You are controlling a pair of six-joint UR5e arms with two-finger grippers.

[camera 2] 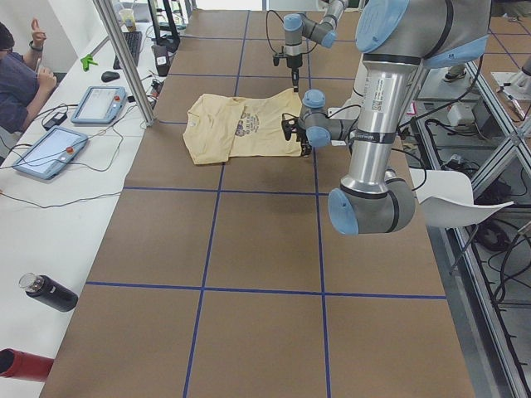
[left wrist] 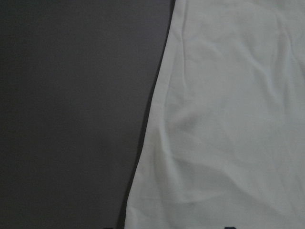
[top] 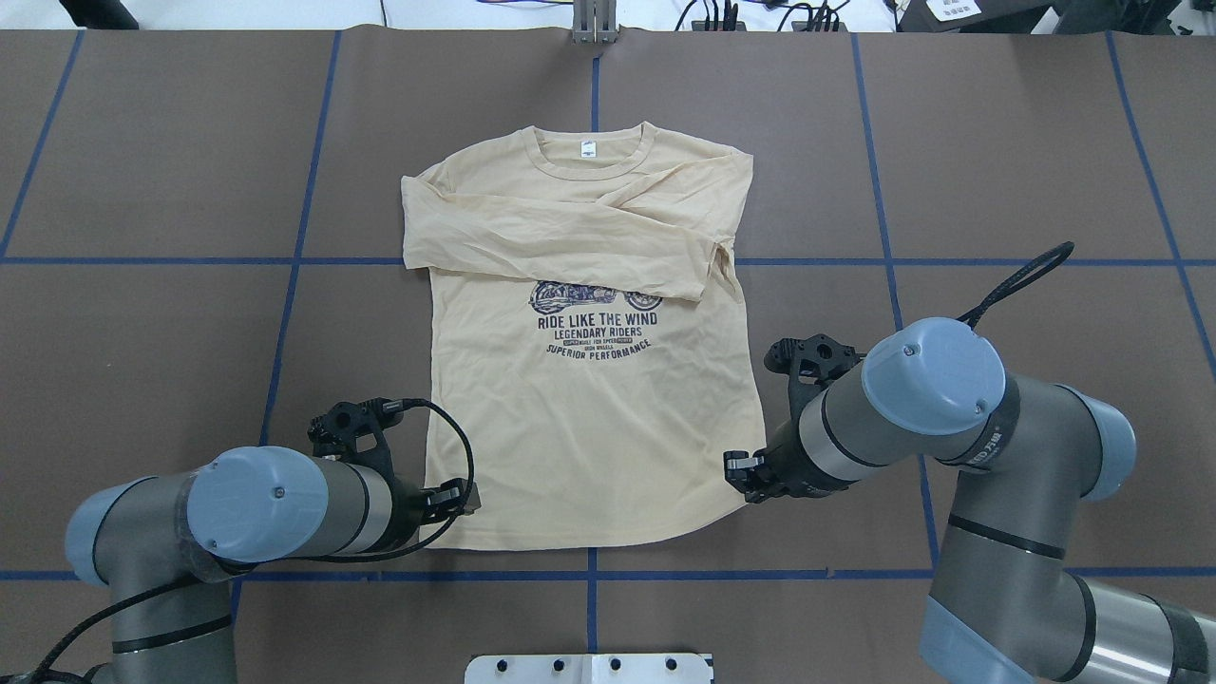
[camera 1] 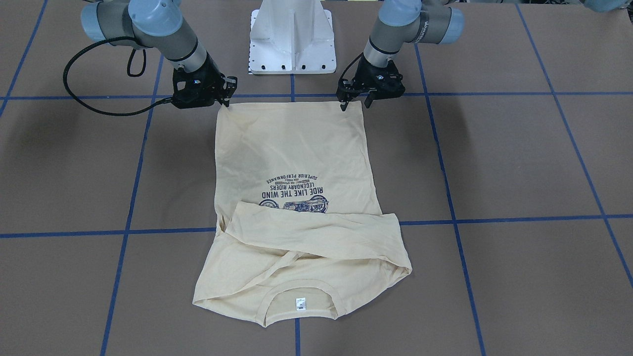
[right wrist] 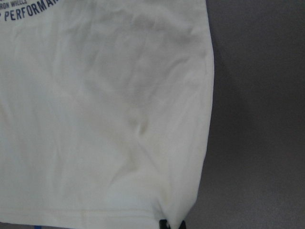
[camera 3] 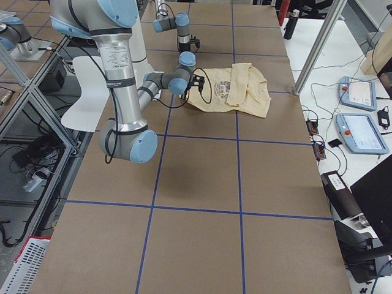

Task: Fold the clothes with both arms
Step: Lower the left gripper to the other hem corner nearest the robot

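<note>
The cream-yellow long-sleeved T-shirt (top: 589,418) lies print-up on the table, both sleeves folded across the chest and the collar (top: 589,152) on the far side from the robot. My left gripper (camera 1: 355,104) hangs over the near hem corner on my left. Its two fingers stand apart and it is open, one tip on the cloth. My right gripper (camera 1: 226,101) is at the other hem corner, shut on that corner of the T-shirt (right wrist: 105,119). A dark fingertip (right wrist: 164,224) shows where the cloth gathers. The left wrist view shows only the T-shirt's (left wrist: 228,119) side edge.
The white pedestal base (camera 1: 292,39) stands just behind the hem, between both arms. Blue tape lines (top: 285,261) grid the brown table. A side bench holds tablets (camera 2: 50,149) and bottles (camera 2: 46,290), with a seated person (camera 2: 17,75) beside it.
</note>
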